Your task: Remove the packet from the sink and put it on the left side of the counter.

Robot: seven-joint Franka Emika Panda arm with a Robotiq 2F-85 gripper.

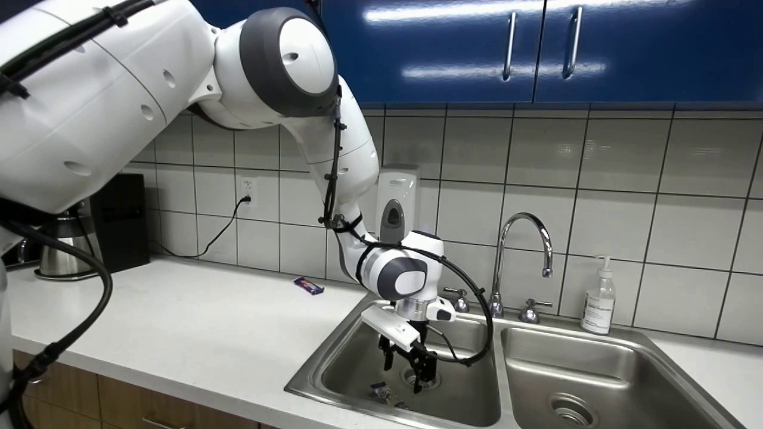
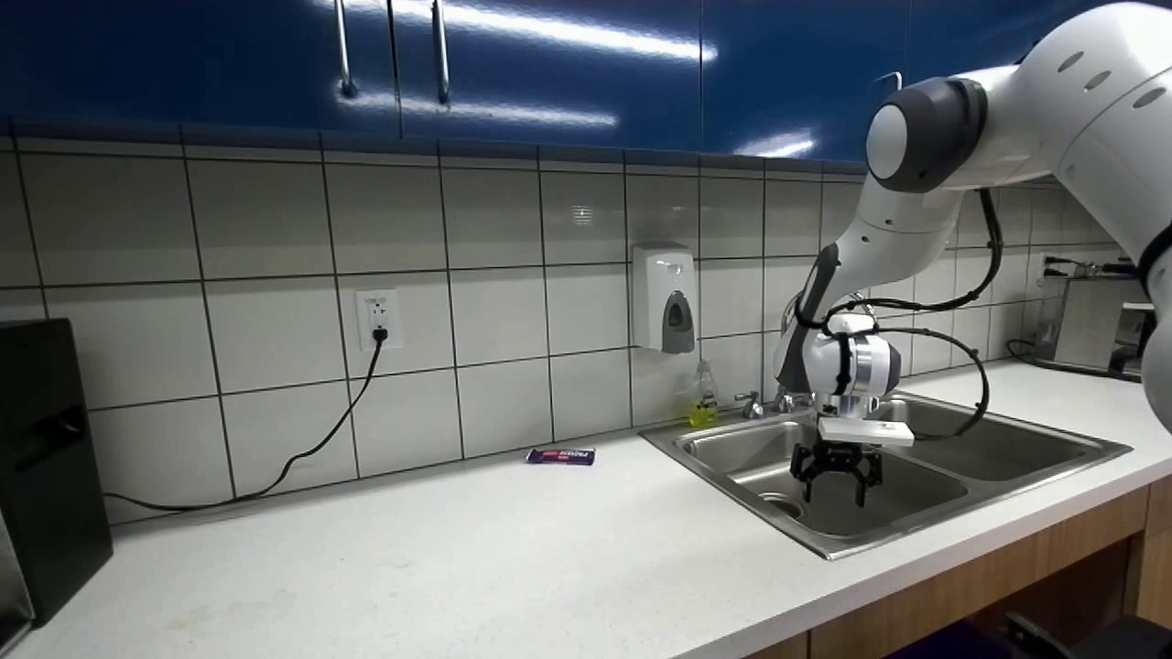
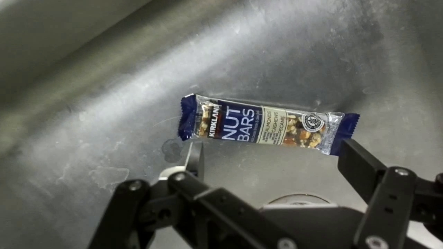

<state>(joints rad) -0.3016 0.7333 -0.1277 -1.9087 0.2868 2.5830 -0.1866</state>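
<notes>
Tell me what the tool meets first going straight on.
Probably the packet, seen just beyond the open tool in the wrist view; depth is unclear, so the bare sink floor beside it could come first.

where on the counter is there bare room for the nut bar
Widest bare patch: the counter between the black box and the sink, in front of the purple bar. Tighter: at the back, with that bar and the cord; and the basin holding the nut bar, where the gripper hangs.

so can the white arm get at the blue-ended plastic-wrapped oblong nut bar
Probably yes: the open black pincer hangs over the same steel basin, and nothing lies on the nut bar.
</notes>
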